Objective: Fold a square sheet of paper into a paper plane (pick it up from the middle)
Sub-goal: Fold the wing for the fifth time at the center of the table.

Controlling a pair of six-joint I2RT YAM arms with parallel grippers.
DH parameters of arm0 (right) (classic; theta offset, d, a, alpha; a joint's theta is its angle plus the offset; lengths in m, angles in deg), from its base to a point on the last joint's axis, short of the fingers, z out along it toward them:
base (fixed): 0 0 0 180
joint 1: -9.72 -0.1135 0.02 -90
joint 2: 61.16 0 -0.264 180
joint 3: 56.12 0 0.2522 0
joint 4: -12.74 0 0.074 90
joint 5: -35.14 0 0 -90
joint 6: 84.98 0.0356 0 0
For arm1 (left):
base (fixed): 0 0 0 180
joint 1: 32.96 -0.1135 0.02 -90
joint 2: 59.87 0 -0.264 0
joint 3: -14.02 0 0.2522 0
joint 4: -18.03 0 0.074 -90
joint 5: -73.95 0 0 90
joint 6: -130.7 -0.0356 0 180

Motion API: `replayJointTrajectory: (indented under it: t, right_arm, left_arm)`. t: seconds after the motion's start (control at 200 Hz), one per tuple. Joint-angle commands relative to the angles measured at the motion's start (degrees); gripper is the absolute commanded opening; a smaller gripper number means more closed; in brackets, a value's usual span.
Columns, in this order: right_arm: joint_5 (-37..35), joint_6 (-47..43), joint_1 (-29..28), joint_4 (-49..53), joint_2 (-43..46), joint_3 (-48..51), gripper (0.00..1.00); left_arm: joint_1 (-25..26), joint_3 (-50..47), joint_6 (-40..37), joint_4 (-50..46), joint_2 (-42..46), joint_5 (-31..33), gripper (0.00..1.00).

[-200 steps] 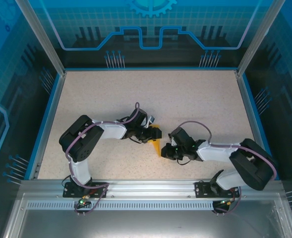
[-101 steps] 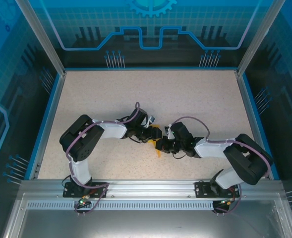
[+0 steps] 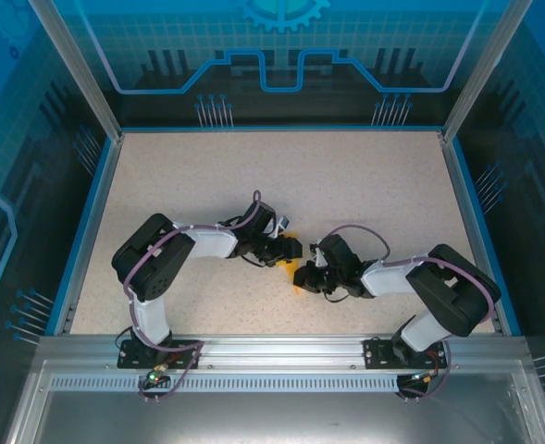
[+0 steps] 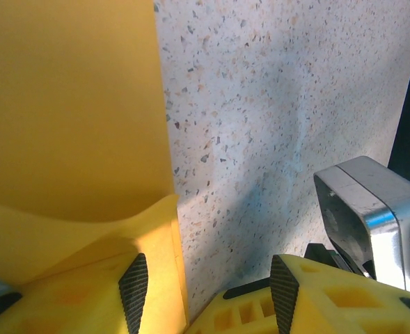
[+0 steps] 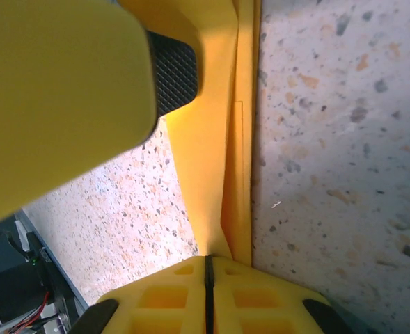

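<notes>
**Q:** Where is the paper (image 3: 294,250)?

**A:** It lies on the counter (image 3: 253,176), just to the 6 o'clock side of centre, between the two tools.

**Q:** What is the state of the right tool (image 3: 307,276)?

**A:** It sits at the paper's 4 o'clock. The fingers are fully together and press along a fold of the paper. In the right wrist view the fold runs under their tips.

**Q:** What is the state of the left tool (image 3: 279,252)?

**A:** It sits at the paper's 10 o'clock. The jaws stand about half apart and grip nothing. The paper's edge curls up beside one pad (image 4: 133,282), and bare counter shows between the pads.
</notes>
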Motion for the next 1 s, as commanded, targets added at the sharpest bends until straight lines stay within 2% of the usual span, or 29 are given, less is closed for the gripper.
replayJointTrajectory:
  t: [0.0, 0.445, 0.765, 0.995]
  right_arm:
    - [-0.47, 0.38, 0.32, 6.02, 0.45, 2.75, 0.09]
    - [0.62, -2.52, -0.08, 11.61, 10.84, -0.42, 0.11]
    - [4.09, -0.77, -1.1, 5.8, 1.9, -4.18, 0.12]
    - [0.36, -1.58, -1.03, 10.19, 2.66, -0.75, 0.12]
  left_arm:
    - [0.16, 0.33, -1.05, -3.0, -2.41, 0.73, 0.53]
    - [0.16, 0.69, -1.01, -3.43, -2.78, 0.65, 0.53]
    - [0.15, 1.3, -0.98, -3.79, -3.07, 0.39, 0.53]
    - [0.16, 1.13, -1.62, -4.57, -2.73, 0.6, 0.53]
